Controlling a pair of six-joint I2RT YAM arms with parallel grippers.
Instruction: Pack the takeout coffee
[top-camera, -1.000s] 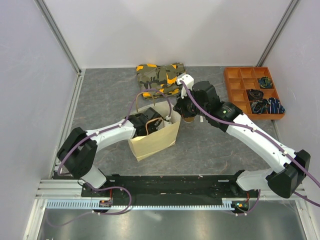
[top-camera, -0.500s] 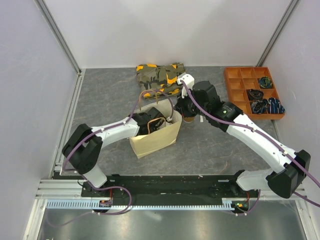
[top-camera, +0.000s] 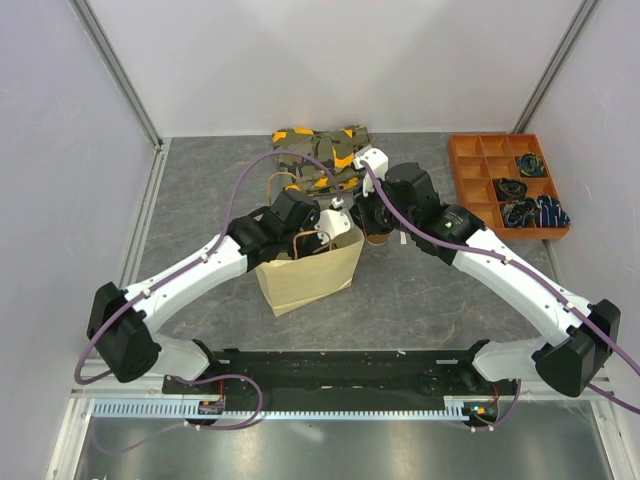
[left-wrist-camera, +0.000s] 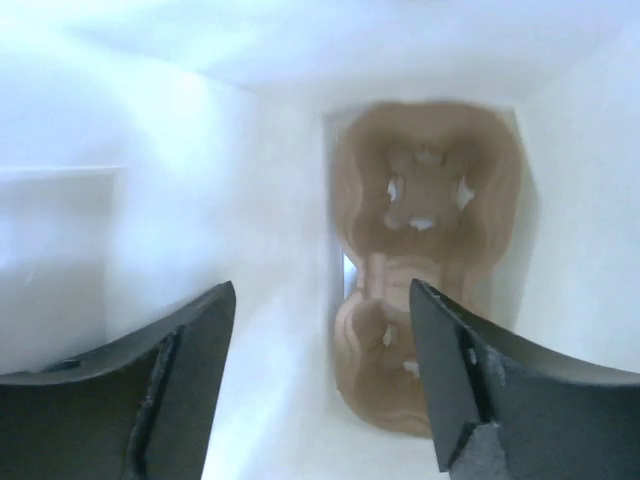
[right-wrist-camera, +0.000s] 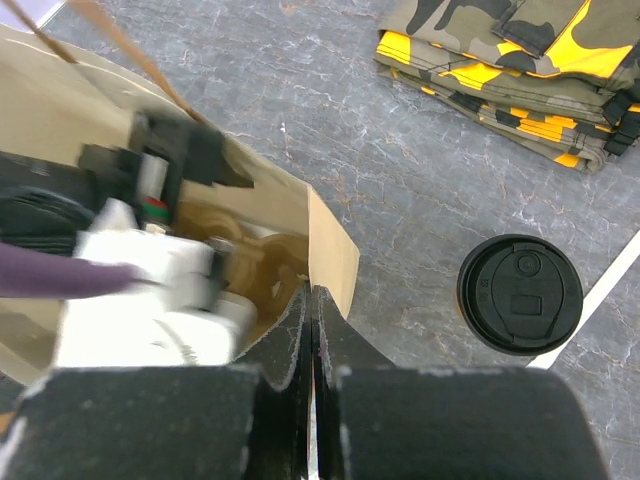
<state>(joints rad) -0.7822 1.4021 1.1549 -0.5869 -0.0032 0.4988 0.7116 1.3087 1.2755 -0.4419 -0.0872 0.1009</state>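
One takeout coffee (right-wrist-camera: 520, 293) stood outside one paper bag (top-camera: 310, 280)
Inside the bag, the left gripper (left-wrist-camera: 320, 300) hung with jaws spread and empty above one pulp tray (left-wrist-camera: 425, 250); the right gripper (right-wrist-camera: 310, 292) pinched the bag's rim; the coffee stood upright just beside it.

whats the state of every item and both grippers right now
takeout coffee: upright on the table outside the bag, black lid on
paper bag: standing, mouth open
cup tray: flat on the bag's bottom, no cup in it
left gripper: open, empty, inside the bag
right gripper: shut on the bag's rim
camo cloth: folded
orange organiser: some compartments filled, some bare
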